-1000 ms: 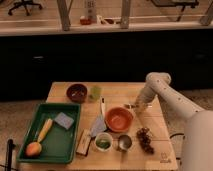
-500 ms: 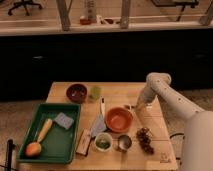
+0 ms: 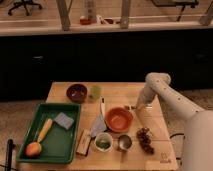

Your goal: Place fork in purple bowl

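Presumably the thin fork (image 3: pixel 129 107) (light, stiff, slippery) is best pinched mid-handle by the gripper (image 3: pixel 136 106), poised beside the orange bowl (image 3: pixel 119 119); whether that claw is apart or closed cannot be told

Wooden desk (image 3: pixel 125 93) is sitting mid-room on a speckled grey floor (image 3: pixel 24 107), which is showing past the left and right edges. A dark panel (image 3: pixel 100 55) is running full width behind the back edge and taking up the middle band. A pale ledge (image 3: pixel 45 27) is running along the top of it, catching the brightest light. Two upright posts (image 3: pixel 63 11) are rising from the ledge, above the back-left corner and the back-right half. A chair base (image 3: pixel 24 6) is showing far behind, upper left. Light on the desk is looking dim and warm. Gripper (image 3: pixel 136 106) is hanging near the right edge, mid-depth.
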